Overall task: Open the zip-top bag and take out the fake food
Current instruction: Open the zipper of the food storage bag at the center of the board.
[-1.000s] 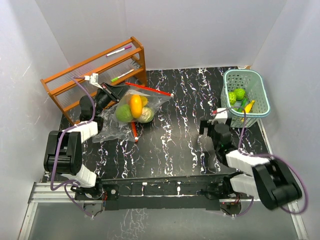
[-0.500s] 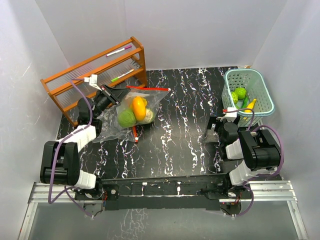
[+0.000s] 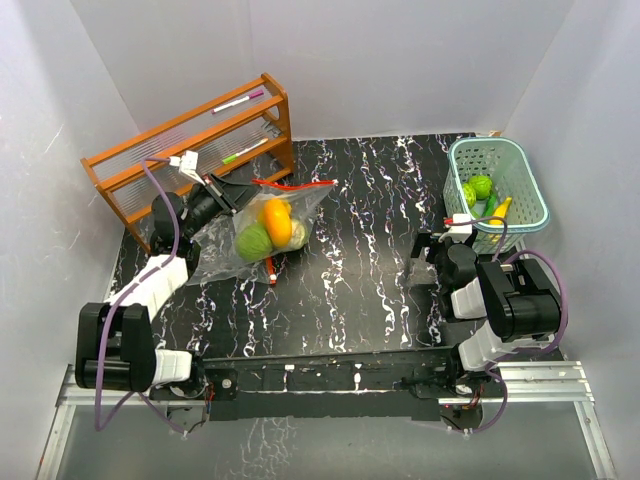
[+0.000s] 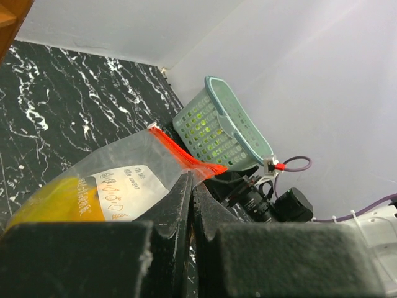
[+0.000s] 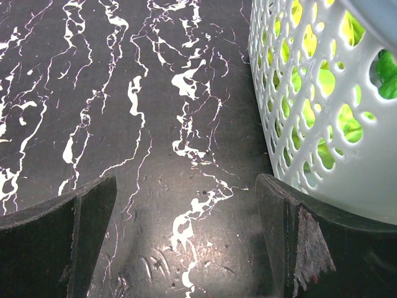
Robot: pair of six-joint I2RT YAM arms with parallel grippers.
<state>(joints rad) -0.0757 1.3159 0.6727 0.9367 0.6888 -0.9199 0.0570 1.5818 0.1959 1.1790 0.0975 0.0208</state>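
Observation:
The clear zip-top bag [image 3: 262, 228] with a red zip strip lies at the left of the black marble table, lifted at its back-left corner. Inside are fake food pieces: an orange-yellow piece [image 3: 275, 219], a green ball [image 3: 252, 241] and a pale piece. My left gripper [image 3: 232, 190] is shut on the bag's edge next to the red strip; the left wrist view shows the jaws pinched on the bag's plastic [image 4: 124, 180]. My right gripper [image 3: 428, 262] is open and empty, low over the table beside the basket, with only marble between its fingers [image 5: 304, 242].
A pale-teal slotted basket [image 3: 520, 218] at the right holds green pieces and a yellow banana [image 3: 498, 212]; its wall fills the right of the right wrist view [image 5: 322, 93]. A wooden rack [image 3: 180, 160] with pens stands at the back left. White walls enclose the table.
My left gripper has moved only a little, still holding the bag edge by the red strip. The right arm folded back beside the basket a second ago and has since come to rest.

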